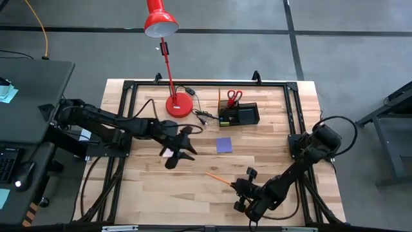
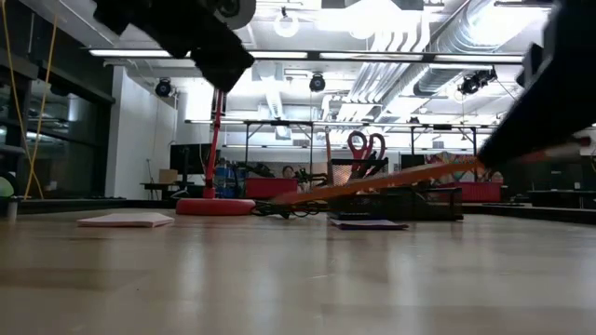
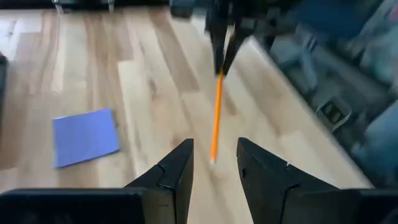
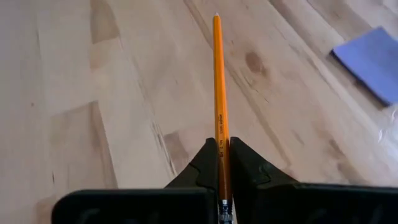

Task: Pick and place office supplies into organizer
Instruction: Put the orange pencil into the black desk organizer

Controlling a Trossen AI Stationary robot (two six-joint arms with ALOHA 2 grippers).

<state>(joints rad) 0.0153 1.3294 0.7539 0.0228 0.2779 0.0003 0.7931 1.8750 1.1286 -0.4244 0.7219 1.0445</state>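
My right gripper [image 1: 239,187] is near the table's front right, shut on a thin orange pencil [image 1: 219,178]. The pencil's point reaches toward the table's middle. My left gripper [image 3: 214,167] hangs open and empty above the table's middle left. Its fingers aim at the pencil [image 3: 216,118]. Under it a pink sticky-note pad [image 2: 126,220] lies flat. A purple pad [image 1: 224,144] lies flat at the middle. The black organizer [image 1: 239,116] stands at the far side with red-handled scissors [image 1: 234,96] upright in it. My right gripper pinches the pencil near its blunt end [image 4: 222,163] between its two fingers. The pencil runs along the fingers and sticks out past their tips. The fingers slant down from the table's near right. The pencil is off the table, its point [image 4: 216,17] lower than its held end.
A red desk lamp stands on its round base [image 1: 179,105] at the far side, left of the organizer, with a black cable [image 1: 203,116] between them. A black frame [image 1: 129,90] borders the table. Bare wood lies between the pencil and the purple pad.
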